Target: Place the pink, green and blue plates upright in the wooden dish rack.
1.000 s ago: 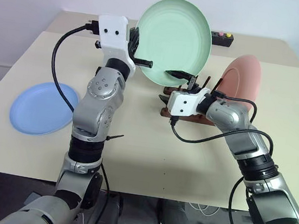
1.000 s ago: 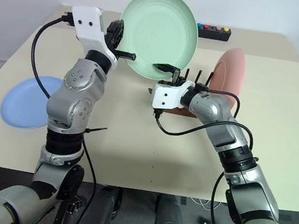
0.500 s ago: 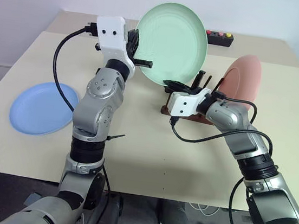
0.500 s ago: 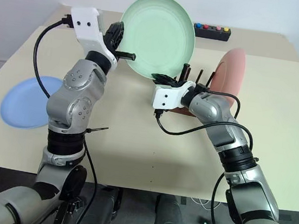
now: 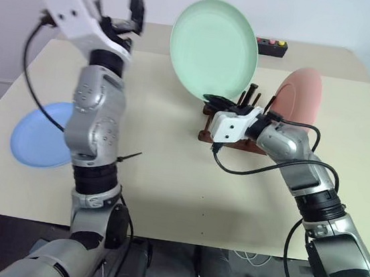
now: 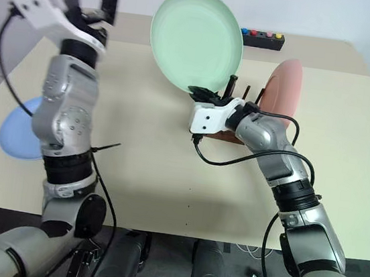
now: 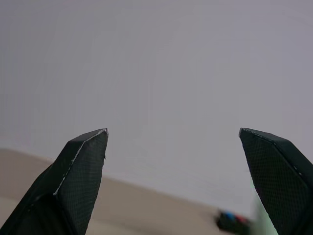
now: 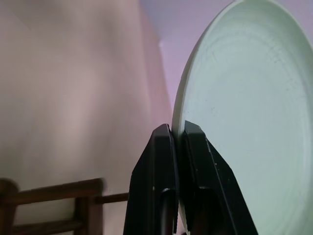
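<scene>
We saw the right gripper (image 5: 218,102) clamped on the lower rim of the green plate (image 5: 213,50), holding it upright & tilted above the table (image 5: 167,177), just left of the wooden dish rack (image 5: 236,137). Left gripper (image 6: 86,5) was raised high, clear of the plate, fingers (image 7: 80,171) spread wide w/ nothing betw. them. Pink plate (image 5: 300,98) stood upright at the rack's right end. Blue plate (image 5: 36,140) lay flat on the table's left side, partly behind the left arm.
</scene>
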